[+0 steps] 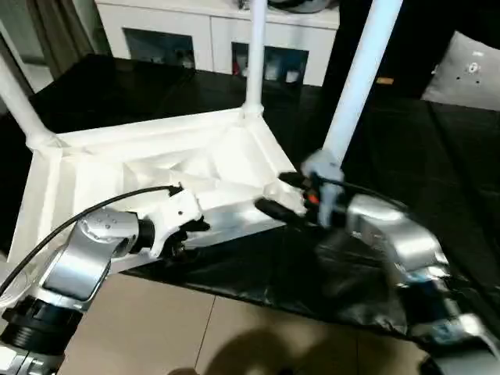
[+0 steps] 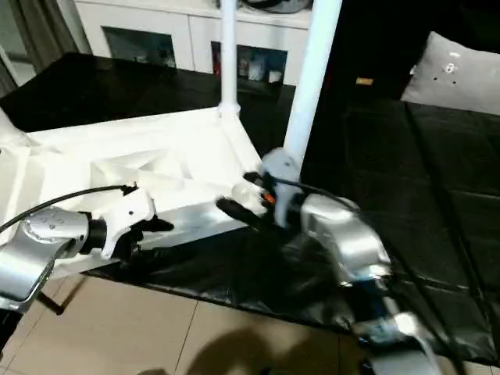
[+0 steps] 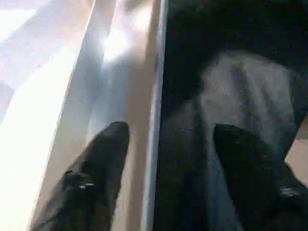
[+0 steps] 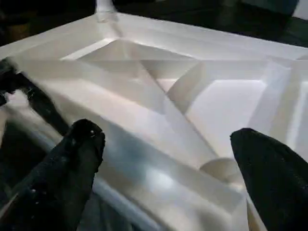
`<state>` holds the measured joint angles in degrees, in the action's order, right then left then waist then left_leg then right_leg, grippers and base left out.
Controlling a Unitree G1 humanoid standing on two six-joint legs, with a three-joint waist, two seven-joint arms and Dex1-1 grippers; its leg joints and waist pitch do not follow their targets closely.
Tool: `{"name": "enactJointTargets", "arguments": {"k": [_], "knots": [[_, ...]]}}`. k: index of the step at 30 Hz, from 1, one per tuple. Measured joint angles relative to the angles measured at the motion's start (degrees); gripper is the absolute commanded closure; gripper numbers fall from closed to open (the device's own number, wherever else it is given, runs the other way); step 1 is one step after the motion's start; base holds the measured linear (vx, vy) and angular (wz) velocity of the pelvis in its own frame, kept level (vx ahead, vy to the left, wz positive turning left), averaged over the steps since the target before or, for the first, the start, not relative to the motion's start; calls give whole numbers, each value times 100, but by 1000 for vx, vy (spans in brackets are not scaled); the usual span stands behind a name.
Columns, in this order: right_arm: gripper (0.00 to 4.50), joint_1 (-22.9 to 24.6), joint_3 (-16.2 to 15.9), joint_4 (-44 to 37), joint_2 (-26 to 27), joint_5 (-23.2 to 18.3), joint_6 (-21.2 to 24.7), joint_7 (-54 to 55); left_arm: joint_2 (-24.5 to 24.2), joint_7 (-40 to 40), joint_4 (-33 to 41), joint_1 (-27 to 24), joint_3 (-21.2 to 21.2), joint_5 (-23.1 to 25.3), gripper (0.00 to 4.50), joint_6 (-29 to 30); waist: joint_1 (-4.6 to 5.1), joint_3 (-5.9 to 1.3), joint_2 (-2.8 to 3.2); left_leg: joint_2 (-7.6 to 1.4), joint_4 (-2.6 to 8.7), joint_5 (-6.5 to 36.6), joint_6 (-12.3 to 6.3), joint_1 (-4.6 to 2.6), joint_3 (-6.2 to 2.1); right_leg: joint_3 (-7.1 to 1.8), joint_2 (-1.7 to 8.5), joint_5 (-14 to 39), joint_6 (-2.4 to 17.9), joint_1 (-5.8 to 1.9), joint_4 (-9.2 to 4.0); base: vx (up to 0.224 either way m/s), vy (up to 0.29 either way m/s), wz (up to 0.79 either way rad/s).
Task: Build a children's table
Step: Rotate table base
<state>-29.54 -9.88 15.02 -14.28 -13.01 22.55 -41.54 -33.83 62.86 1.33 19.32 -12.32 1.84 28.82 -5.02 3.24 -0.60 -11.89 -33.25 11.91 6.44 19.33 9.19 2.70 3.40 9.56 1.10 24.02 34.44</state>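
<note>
Left gripper (image 1: 186, 234): spread open, holding nothing, astride the near rim (image 3: 154, 96) of the children's table (image 1: 156, 168), with one finger (image 3: 103, 159) on the white side and the other over the black cover. Right gripper (image 1: 283, 195): wide open too, empty, aimed at the near right corner, with a rounded corner socket (image 4: 219, 168) just ahead between the fingers.

Children's table: upside down on the black-covered work table (image 1: 437, 156), ribbed underside up, near rim close to the work table's near edge. Far leg (image 1: 255, 62): upright in the far right corner. Left leg (image 1: 19, 101): rises from the far left corner. Third leg (image 1: 355, 86): leans to the right, its lower end just right of the near right corner and partly hidden behind the right wrist; cannot tell whether seated.

Likely trouble:
- Leaning leg toppling, probably, if merely resting in or beside its socket and nudged by the right wrist.
- Top sliding toward the near edge, since neither gripper clamps it; a push on the rim from either side could carry it over.
- Loose, wrinkled cover catching a finger of the left gripper and dragging beneath the top.
- Closing the right gripper on the corner wall instead of the leg, given how close both lie.
</note>
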Motion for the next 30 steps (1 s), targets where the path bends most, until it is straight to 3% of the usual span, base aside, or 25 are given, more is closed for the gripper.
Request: {"name": "enactJointTargets", "arguments": {"k": [5, 7, 14, 23, 30], "knots": [[0, -223, 366, 601, 684, -65, -81, 914, -2, -253, -6, -41, -96, 150, 138, -32, -15, 0, 0, 1, -6, -4, 6, -9, -1, -2, 1, -4, 6, -5, 8, 0, 0, 0], [0, -225, 424, 662, 715, -99, -85, 1048, -2, -304, -13, -83, -127, 187, 138, -41, -32, 0, 0, 1, -10, -4, 5, -8, -1, -2, 2, -4, 6, -6, 9, 0, 0, 0], [0, -468, 1185, 1370, 971, -422, -323, 1735, 53, -598, -196, -99, -244, 386, 138, -167, -22, 0, 0, 2, -34, -4, 6, -9, -2, -6, 3, -4, 6, -4, 36, 0, 0, 0], [0, -993, 2081, 2353, 759, -790, -767, 2362, 171, -1087, -525, -38, -418, 663, 138, -568, -57, -1, 0, 2, -38, -9, 13, -23, -2, -4, 7, -9, 15, -8, 54, 0, 0, 0], [0, -1250, 2365, 3036, 261, -850, -1088, 2421, 385, -1400, -869, 148, -522, 769, 138, -973, -179, 0, 1, 2, -54, -18, 6, -16, -2, -3, 10, -11, 17, -2, 59, 0, 0, 0]]}}
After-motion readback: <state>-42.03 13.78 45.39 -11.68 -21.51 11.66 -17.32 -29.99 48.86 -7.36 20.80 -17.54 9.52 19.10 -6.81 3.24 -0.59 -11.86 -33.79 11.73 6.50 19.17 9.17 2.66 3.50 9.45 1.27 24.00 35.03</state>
